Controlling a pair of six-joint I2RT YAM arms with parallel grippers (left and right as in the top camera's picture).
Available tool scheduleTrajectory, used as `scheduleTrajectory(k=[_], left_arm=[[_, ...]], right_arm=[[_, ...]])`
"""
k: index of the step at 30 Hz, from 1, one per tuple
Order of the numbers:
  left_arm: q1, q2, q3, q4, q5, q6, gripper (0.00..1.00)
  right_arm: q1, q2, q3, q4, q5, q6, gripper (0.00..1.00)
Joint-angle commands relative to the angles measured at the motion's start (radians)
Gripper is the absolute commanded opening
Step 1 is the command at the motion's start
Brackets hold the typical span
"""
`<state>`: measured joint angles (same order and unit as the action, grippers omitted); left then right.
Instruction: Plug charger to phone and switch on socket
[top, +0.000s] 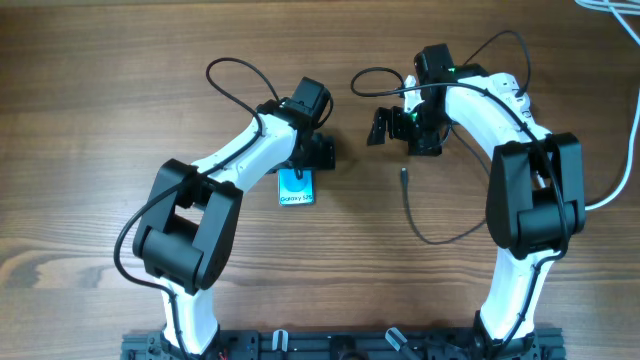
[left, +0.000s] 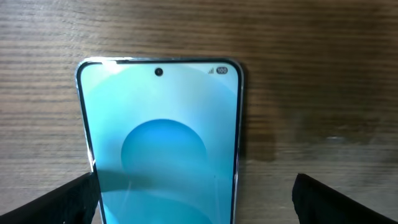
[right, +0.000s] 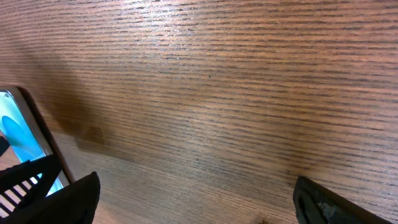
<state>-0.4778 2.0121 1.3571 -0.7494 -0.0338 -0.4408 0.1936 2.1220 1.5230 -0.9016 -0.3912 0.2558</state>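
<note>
Left gripper (left: 196, 190): wide open, holds nothing, phone (left: 161, 137) lies between its fingers.
Right gripper (top: 394, 127): wide open, holds nothing.
Phone: flat on the table (top: 100, 100), screen up, middle of the overhead picture.
Charger (top: 408, 205): black cable lying right of the phone, below the right gripper.

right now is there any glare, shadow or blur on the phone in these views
overhead: the phone is small but sharp, its top end hidden under the left arm; left wrist: a bright glare streak on the phone's top left corner, a dim band across the lower screen; right wrist: the table grain sharp, the phone's edge at the left in shadow.
</note>
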Motion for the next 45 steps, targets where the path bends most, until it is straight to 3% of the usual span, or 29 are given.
scheduleTrajectory(k=[1,14,25,29,34,39,45], left_arm=[[0.004,0.035,-0.001,-0.058,-0.021,-0.024,0.98],[0.032,0.034,0.121,-0.203,-0.054,-0.075,1.0],[0.055,0.034,-0.034,-0.109,-0.054,-0.125,0.99],[0.055,0.034,-0.047,-0.118,-0.046,-0.061,0.9],[0.055,0.034,-0.048,-0.124,-0.039,-0.059,0.88],[0.055,0.034,-0.048,-0.118,0.024,0.097,0.87],[0.072,0.034,-0.048,-0.118,0.028,0.039,0.91]], right_arm=[[0.002,-0.033,0.006,-0.001,0.013,-0.02,1.0],[0.003,-0.033,0.006,-0.013,-0.007,-0.019,1.0],[0.003,-0.033,0.006,-0.02,-0.007,-0.019,1.0],[0.003,-0.033,0.006,-0.032,-0.012,-0.018,1.0],[0.008,-0.033,0.006,-0.055,-0.064,-0.017,1.0],[0.04,-0.033,0.006,-0.072,-0.063,-0.017,1.0],[0.069,-0.033,0.006,-0.071,-0.063,-0.016,1.0]])
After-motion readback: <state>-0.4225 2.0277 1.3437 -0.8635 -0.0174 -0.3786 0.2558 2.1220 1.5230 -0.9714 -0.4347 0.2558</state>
